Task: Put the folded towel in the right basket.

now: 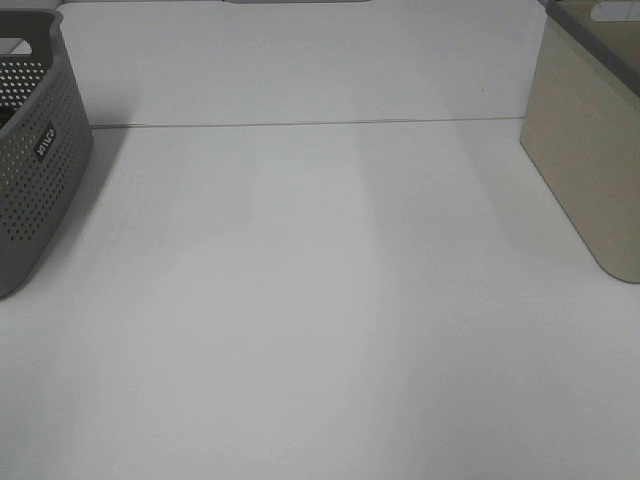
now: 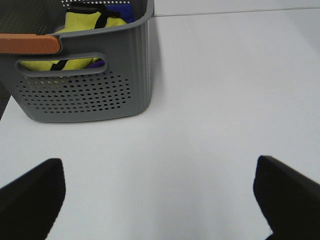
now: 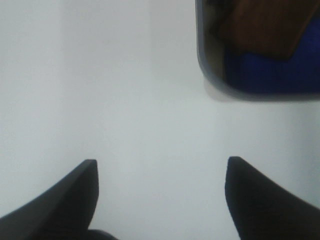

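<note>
1. The step in hand looked like finding the towel. Neither arm carried anything, so the sound course was to confirm where the towel lay before committing a reach, and to keep clear of the basket rims.
2. The left gripper [image 2: 157, 167] had its dark fingers [image 2: 30, 200] spread wide, with nothing between them and nothing touching them.
3. The right gripper [image 3: 162, 162] was likewise parted wide and gripped nothing. Its fingers [image 3: 65, 200] hung above bare surface.
4. Between and just ahead of both pairs of fingertips lay only the plain white table [image 1: 320, 300]. No towel showed on it.
5. Beyond the left fingertips stood the grey perforated plastic basket [image 2: 85, 95] with an orange-brown handle [image 2: 27, 44], holding yellow fabric items [image 2: 85, 25].
6. Beyond the right fingertips, off to one finger's side, was a rounded corner of the beige plastic basket [image 3: 201, 55]. Inside it lay a blue mass [image 3: 270, 70] and a brown shape [image 3: 265, 25]. That blue mass may have been the folded towel, already placed, but the blur left this uncertain.
</note>
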### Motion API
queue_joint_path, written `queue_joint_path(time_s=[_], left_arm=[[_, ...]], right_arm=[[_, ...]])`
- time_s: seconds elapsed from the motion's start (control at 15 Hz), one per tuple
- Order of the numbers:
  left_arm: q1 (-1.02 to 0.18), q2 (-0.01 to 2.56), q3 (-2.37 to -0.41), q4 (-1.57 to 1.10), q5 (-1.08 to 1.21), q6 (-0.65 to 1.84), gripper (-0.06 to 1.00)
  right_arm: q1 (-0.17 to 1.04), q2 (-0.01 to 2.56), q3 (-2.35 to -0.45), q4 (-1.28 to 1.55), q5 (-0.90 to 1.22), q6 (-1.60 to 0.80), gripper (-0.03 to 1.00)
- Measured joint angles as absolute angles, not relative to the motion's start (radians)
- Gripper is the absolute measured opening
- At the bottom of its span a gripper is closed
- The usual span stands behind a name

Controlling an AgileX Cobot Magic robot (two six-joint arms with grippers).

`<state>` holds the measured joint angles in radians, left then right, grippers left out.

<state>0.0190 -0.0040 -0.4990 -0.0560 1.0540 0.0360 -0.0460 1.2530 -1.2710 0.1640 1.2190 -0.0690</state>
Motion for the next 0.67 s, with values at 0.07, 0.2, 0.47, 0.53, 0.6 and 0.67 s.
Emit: queue_joint_path(time_s=[0.07, 0.2, 0.47, 0.53, 0.6, 0.67], left_arm=[[0.019, -0.004, -0.499, -0.056, 1.054, 0.036, 0.97], [0.019, -0.004, -0.499, -0.056, 1.054, 0.036, 0.97], [0.019, -0.004, -0.499, -0.056, 1.054, 0.036, 0.97], [0.019, -0.004, -0.499, -0.056, 1.054, 0.036, 0.97], [0.019, -0.004, -0.499, -0.056, 1.054, 0.036, 0.97], [0.019, -0.004, -0.499, -0.056, 1.054, 0.036, 0.97]], right_arm=[[-0.046, 1.203, -1.192, 0.157, 1.219, -0.058, 0.68], [-0.046, 1.090, -1.017, 0.125, 1.218, -0.032, 0.68], [-0.046, 0.872, -0.780, 0.085, 1.209, -0.016, 0.68], [-0.046, 0.803, -0.730, 0.081, 1.193, -0.016, 0.68], [-0.046, 0.727, -0.688, 0.079, 1.172, -0.015, 0.68], [-0.046, 0.633, -0.648, 0.071, 1.147, -0.015, 0.68]])
